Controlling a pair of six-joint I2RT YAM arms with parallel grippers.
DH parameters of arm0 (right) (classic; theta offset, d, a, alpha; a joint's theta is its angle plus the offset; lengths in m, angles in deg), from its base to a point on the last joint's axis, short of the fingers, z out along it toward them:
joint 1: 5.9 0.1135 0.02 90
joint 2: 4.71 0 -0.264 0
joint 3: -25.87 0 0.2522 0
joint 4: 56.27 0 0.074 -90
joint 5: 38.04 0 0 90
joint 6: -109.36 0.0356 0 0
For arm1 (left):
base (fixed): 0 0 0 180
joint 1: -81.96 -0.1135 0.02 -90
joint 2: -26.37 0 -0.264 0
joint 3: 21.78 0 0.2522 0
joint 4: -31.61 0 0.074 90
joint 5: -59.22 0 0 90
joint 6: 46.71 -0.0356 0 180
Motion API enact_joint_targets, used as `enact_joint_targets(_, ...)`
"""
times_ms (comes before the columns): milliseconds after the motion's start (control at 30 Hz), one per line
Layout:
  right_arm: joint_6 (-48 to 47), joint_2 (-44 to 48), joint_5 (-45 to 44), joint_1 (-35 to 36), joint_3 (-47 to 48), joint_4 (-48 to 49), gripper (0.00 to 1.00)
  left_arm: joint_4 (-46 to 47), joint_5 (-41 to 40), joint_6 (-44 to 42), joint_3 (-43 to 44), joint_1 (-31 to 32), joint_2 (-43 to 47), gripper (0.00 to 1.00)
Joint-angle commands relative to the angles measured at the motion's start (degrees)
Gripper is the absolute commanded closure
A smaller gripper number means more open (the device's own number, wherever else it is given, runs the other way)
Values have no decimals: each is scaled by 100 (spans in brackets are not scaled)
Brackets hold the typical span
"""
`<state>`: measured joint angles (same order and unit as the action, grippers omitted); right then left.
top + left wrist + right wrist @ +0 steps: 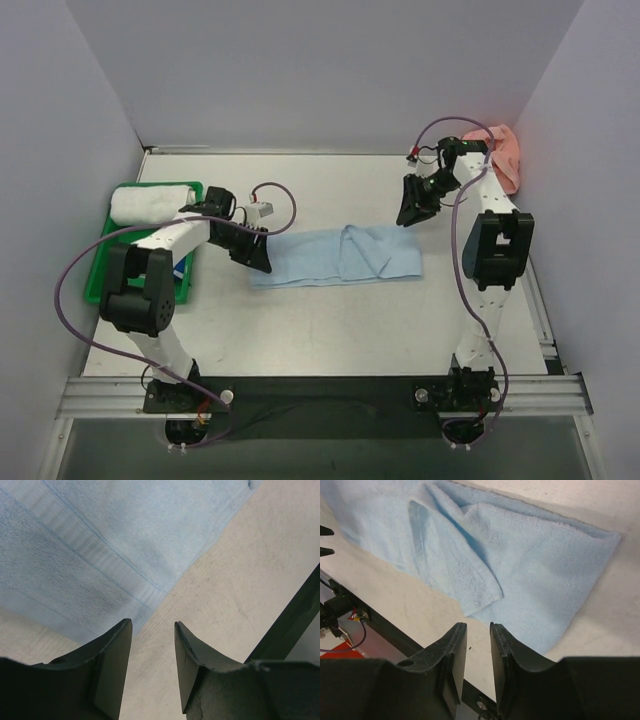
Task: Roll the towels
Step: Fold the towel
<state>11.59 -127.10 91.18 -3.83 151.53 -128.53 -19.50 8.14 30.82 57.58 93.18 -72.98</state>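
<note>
Your left gripper (152, 627) hangs low at the left end of the blue towel (335, 257), fingers spread with a clear gap and nothing between them; whether a tip touches the cloth you cannot tell. Your right gripper (478, 626) sits above the towel's right end, jaws parted only narrowly and holding nothing. The blue towel lies flat mid-table with one fold. The pink towel (503, 152) is bunched far right. A white roll (150, 203) lies in the green tray (95, 280) on the left.
</note>
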Motion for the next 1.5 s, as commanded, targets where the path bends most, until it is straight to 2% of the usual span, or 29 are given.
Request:
enact_joint_targets(0,-15,-320,138,206,-98,-241,74,201,-86,8,93,11,-225,50)
enact_joint_targets(33,47,-356,77,241,-89,-223,78,201,-95,8,93,11,-269,51)
enact_joint_targets(200,240,-584,-616,522,-194,5,82,236,-121,8,111,11,-295,50)
enact_joint_targets(333,355,-821,-967,777,-151,32,67,245,-112,16,119,20,-322,50)
enact_joint_targets(467,416,-1015,-1364,1014,-186,67,62,245,-121,8,146,11,-331,50)
enact_joint_targets(600,434,-1068,-1461,1138,-256,58,50,254,-165,-1,154,11,-409,50)
enact_joint_targets(733,443,-1007,-1374,1208,-388,41,50,254,-174,-1,137,11,-532,51)
enact_joint_targets(867,513,-857,-821,1208,-458,-47,51,254,-147,16,119,11,-594,51)
enact_joint_targets(1000,654,-646,100,1217,-511,-56,52,280,-130,34,119,12,-621,50)
enact_joint_targets(1100,706,-584,410,1261,-406,-48,53,289,-104,60,137,11,-656,50)
enact_joint_targets(1333,733,-1058,1568,1533,-99,-126,54,289,-68,87,172,11,-673,51)
enact_joint_targets(1467,681,-1218,1887,1788,192,-170,57,280,-16,104,155,11,-647,51)
